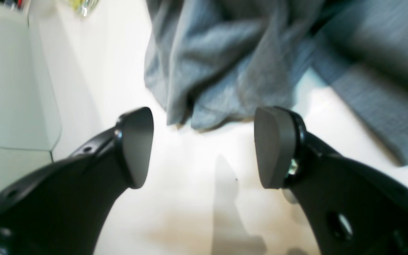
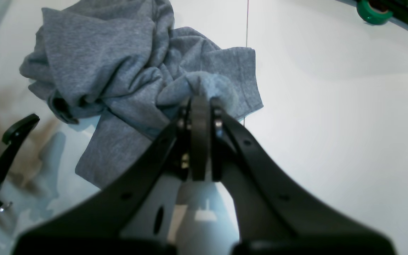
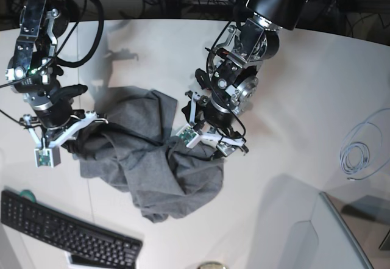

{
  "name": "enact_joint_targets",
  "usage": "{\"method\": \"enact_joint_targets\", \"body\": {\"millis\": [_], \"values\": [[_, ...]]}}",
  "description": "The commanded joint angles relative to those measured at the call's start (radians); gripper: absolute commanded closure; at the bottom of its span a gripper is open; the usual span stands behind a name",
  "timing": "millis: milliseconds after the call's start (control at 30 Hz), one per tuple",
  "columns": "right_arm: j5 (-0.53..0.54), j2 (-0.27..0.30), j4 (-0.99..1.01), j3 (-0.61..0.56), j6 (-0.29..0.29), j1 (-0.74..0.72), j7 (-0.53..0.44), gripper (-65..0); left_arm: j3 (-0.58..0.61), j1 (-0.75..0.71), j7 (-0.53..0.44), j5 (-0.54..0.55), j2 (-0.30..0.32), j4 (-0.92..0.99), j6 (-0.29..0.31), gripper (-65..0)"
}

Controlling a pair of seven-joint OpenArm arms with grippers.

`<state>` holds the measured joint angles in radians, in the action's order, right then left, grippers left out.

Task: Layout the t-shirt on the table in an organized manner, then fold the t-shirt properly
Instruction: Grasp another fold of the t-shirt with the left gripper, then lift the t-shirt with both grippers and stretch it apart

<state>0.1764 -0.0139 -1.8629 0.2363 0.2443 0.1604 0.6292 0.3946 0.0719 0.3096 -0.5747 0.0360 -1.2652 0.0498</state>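
Black left tool [image 1: 204, 148] gapes above the bare tabletop [image 1: 190, 212], its base blurred; right tool [image 2: 200, 106] clamps the crumpled t-shirt [image 3: 146, 159] mid-tabletop, folds hiding neck and sleeves.

free: table [image 3: 304, 86] right | blocked: keyboard [image 3: 67, 232], cable [image 3: 359, 153]

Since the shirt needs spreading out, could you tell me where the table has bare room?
Bare table lies between the left gripper and the coiled cable, and behind the t-shirt toward the far edge. It is crowded at the right gripper, with the keyboard close by.
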Motion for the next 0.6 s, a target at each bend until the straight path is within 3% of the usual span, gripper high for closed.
{"method": "enact_joint_targets", "body": {"millis": [0,300,567], "values": [[0.005,0.005,-0.016,0.002,0.002,-0.015,-0.027,0.0,0.007,0.029,-0.030,0.002,-0.020,0.003,-0.012,-42.0],[0.005,0.004,-0.005,0.001,0.002,-0.018,-0.027,0.0,0.007,0.045,-0.066,0.003,-0.092,0.058,-0.011,-42.0],[0.005,0.004,0.004,0.001,0.002,-0.018,-0.029,0.0,0.002,0.088,-0.076,0.003,-0.109,0.124,-0.011,-41.8]]}}
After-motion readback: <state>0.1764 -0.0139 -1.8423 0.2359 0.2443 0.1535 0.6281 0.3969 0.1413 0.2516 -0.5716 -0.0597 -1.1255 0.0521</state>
